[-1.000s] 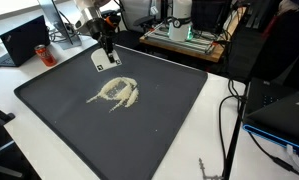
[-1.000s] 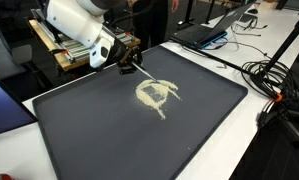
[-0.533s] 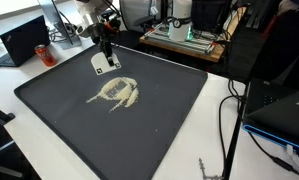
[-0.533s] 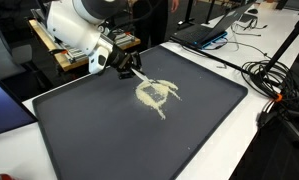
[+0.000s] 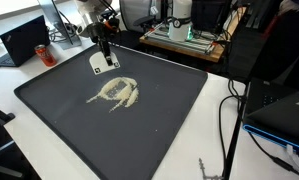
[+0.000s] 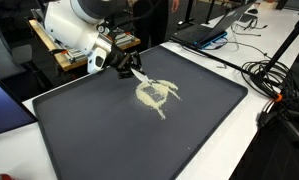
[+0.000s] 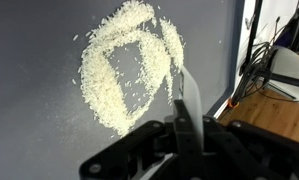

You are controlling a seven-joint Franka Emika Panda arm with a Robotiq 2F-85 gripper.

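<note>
My gripper (image 5: 106,44) is shut on a flat white scraper (image 5: 105,61) and hangs over the far part of a dark grey mat (image 5: 169,120). The scraper's blade (image 6: 136,70) points down toward a ring-shaped spread of pale grains (image 5: 115,93) and stands just short of it. In the wrist view the scraper (image 7: 188,95) sticks out from between the jaws of the gripper (image 7: 189,130), its tip beside the right edge of the grains (image 7: 119,75). In an exterior view the grains (image 6: 157,94) lie near the mat's middle, next to the gripper (image 6: 122,66).
A black laptop (image 5: 27,40) sits on the white table beside the mat. Cables (image 5: 234,100) trail along the mat's edge, and more cables (image 6: 274,80) lie on the table. Another laptop (image 6: 214,25) and a wooden shelf with equipment (image 5: 184,30) stand behind.
The arm has barely moved with the scraper still held. The grains look the same.
</note>
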